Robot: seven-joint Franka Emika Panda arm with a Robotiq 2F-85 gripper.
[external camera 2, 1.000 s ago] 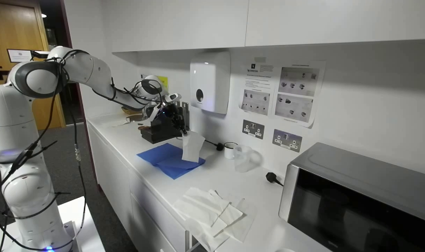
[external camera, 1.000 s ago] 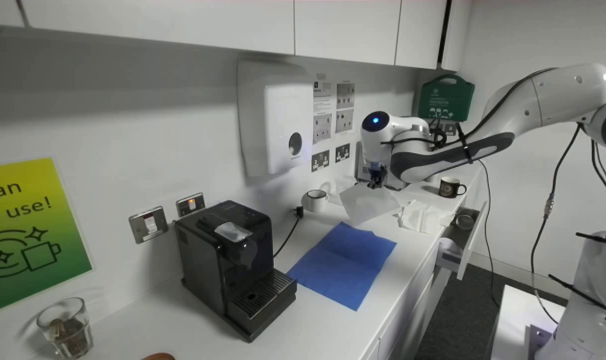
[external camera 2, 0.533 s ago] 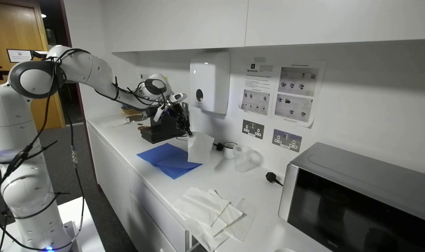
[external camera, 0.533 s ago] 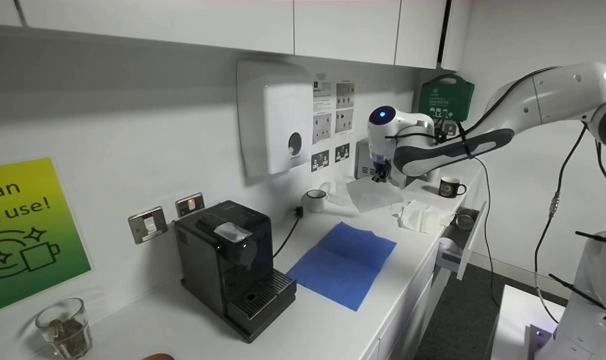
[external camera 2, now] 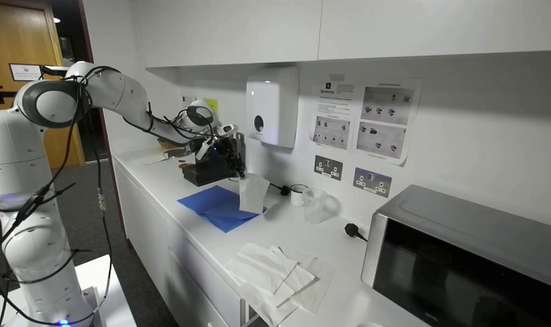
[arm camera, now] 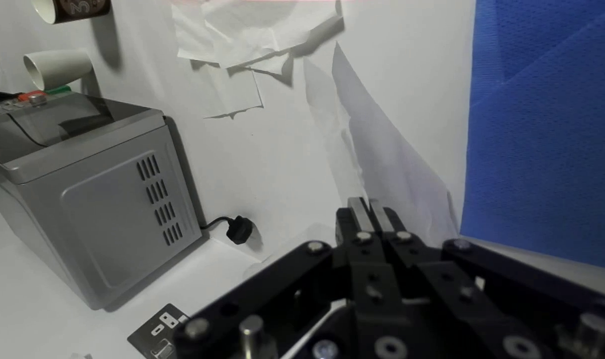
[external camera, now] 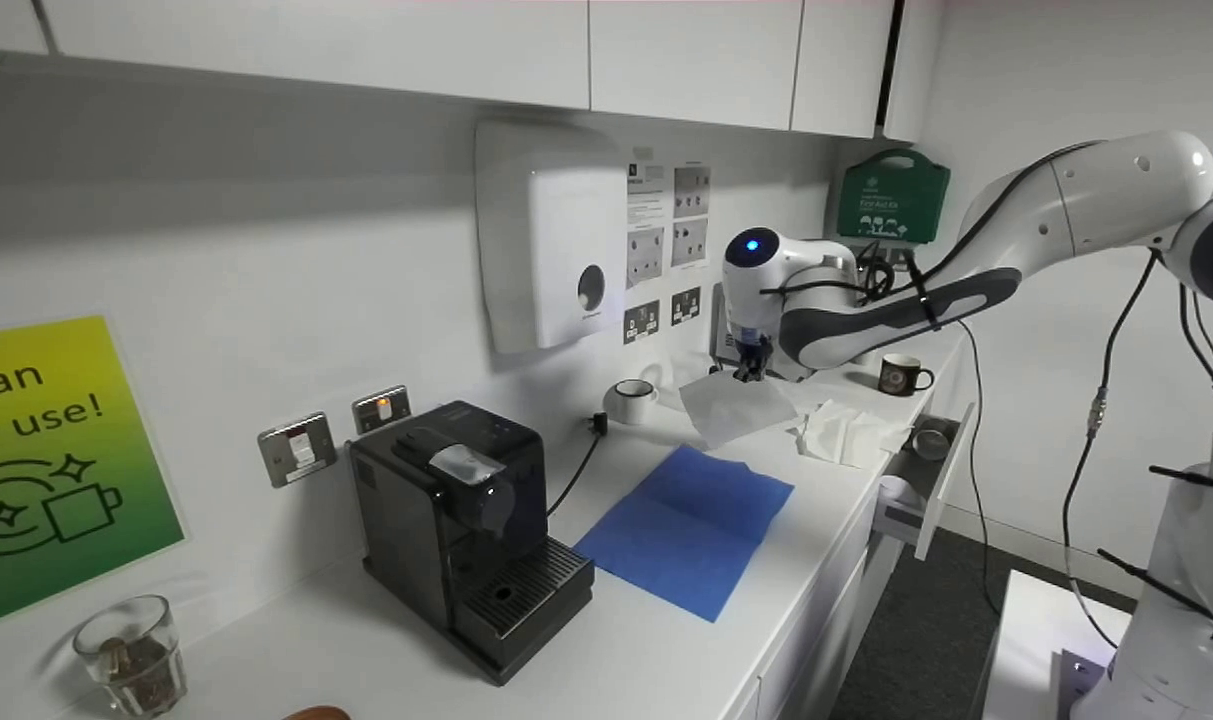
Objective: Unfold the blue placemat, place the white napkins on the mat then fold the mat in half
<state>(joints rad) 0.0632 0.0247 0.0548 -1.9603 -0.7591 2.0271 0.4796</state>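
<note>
White tabletop [external camera: 626, 665] along a pale wall [external camera: 266, 250], cupboards [external camera: 346, 40] overhead, robot arm [external camera: 1116, 195] stretched over it from the right of the frame in an exterior view. Hand [arm camera: 368, 203] is pressed together, pinching one white napkin [external camera: 734, 410] near its top edge — sheet hangs from the tips at a slant. Can't tell whether its lower edge touches anything. Blue placemat [external camera: 691, 535] lies spread out on the tabletop, lower center of the frame, creased across, far edge a bit wavy. Wrist view has the held napkin right of center, just left of the placemat, a narrowing strip of white between them.

Pile of white napkins [external camera 2: 264, 268], loose and overlapping, at lower center in an exterior view, by the pulled-out drawer [external camera: 948, 485]. Black coffee machine [external camera: 446, 530] just beside the placemat, left of it in an exterior view; glass [external camera: 134, 655] at lower left, dark mug [external camera: 898, 376] at right, green first-aid case [external camera: 893, 195] upper right. White cup [external camera: 630, 404] with a dark rim near the wall — microwave [external camera 2: 466, 268] at lower right in an exterior view, white dispenser [external camera: 566, 230] on the wall in both exterior views.
</note>
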